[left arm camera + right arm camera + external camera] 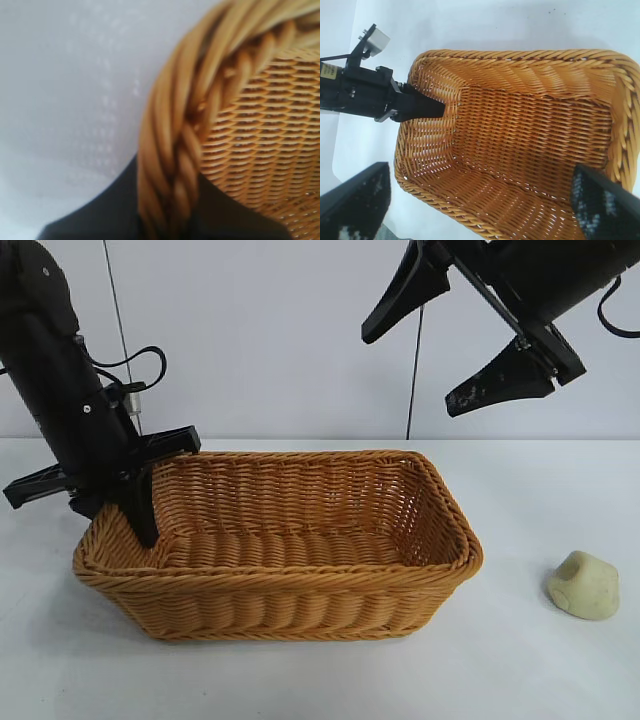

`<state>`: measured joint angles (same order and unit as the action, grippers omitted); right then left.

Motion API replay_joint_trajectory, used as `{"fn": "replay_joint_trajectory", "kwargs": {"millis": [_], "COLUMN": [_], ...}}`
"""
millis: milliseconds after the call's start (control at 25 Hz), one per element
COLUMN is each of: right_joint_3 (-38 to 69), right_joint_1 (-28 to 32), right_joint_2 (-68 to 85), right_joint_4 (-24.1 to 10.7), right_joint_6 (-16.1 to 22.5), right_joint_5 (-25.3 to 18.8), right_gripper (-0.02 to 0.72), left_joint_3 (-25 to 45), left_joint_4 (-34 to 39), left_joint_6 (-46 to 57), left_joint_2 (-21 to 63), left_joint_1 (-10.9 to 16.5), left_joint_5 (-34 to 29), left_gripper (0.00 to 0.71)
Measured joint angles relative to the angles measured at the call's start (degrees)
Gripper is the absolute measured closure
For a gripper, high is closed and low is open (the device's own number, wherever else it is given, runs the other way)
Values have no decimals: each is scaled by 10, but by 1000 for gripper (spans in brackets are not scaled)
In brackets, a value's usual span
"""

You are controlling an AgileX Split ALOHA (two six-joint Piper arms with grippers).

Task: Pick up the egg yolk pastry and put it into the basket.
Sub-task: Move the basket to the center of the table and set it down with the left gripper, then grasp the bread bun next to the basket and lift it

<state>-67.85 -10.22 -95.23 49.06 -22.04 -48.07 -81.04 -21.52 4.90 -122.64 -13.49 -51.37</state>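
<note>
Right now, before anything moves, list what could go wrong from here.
1. The left gripper is clamped on the basket rim at its left end; any pull could drag or tip it.
2. The egg yolk pastry lies on the table, outside the basket, while the open right gripper hangs high above, so its approach may misalign.

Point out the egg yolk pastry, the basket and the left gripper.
egg yolk pastry (584, 586): exterior view, middle of its pale dome.
basket (300, 582): exterior view, braided near rim.
left gripper (140, 525): exterior view, fingertips at the basket's left end wall.
</note>
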Motion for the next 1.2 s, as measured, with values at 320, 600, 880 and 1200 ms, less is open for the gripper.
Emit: {"fn": "replay_joint_trajectory", "kwargs": {"millis": [320, 600, 880, 1200], "right_joint_3": [0, 0, 0, 0], "right_joint_1": [0, 0, 0, 0], "right_joint_2": [0, 0, 0, 0], "right_joint_4": [0, -1, -1, -2], "right_joint_6": [0, 0, 0, 1], "right_joint_5": [0, 0, 0, -1], "right_gripper": [8, 8, 8, 8], "left_joint_3": [0, -1, -23, -123], "left_joint_4": [-1, -10, -8, 51], "left_joint_6": [-3, -3, -4, -3], "left_joint_2": [0, 0, 7, 55], "left_joint_1": [0, 0, 0, 0], "left_joint_5": [3, 3, -36, -116], "left_gripper": [611, 147, 38, 32]}}
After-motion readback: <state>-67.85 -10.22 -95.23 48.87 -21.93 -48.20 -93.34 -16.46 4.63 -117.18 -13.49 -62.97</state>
